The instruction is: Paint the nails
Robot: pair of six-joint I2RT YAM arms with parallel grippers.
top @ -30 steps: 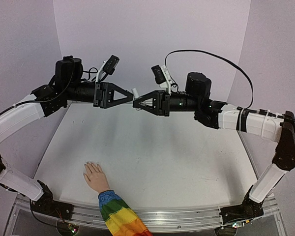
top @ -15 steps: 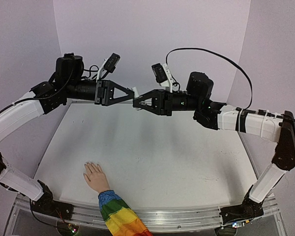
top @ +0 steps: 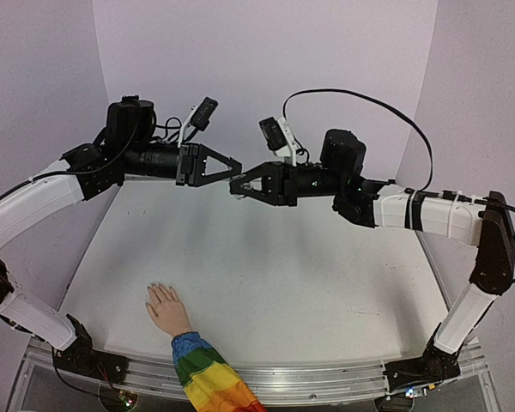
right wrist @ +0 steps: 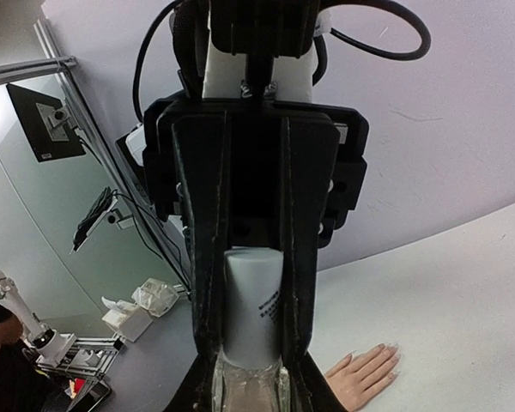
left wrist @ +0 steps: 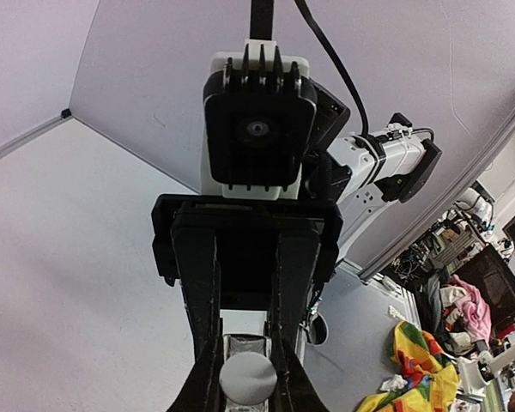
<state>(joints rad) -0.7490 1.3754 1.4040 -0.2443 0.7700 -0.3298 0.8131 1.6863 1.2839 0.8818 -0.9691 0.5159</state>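
The mannequin hand (top: 165,306) lies flat near the table's front left, its rainbow sleeve (top: 208,378) running off the front edge. Its pale nails (top: 159,286) point toward the back, and they also show in the right wrist view as nails (right wrist: 386,350). High above the table's back, the two grippers meet tip to tip. My right gripper (top: 233,185) is shut on a small clear bottle (right wrist: 247,388). The bottle's white cap (right wrist: 251,309) stands up from it. My left gripper (top: 237,166) is shut on that cap (left wrist: 247,378), seen end-on.
Lilac walls close the table at the back and both sides. A metal rail (top: 326,383) runs along the front edge by the arm bases. A black cable (top: 369,99) loops above the right arm. Beyond the table, cluttered lab gear (left wrist: 463,283) shows.
My left gripper has moved right to the bottle and closed its jaws on the white cap. The right gripper, still holding the bottle, has shifted slightly left.
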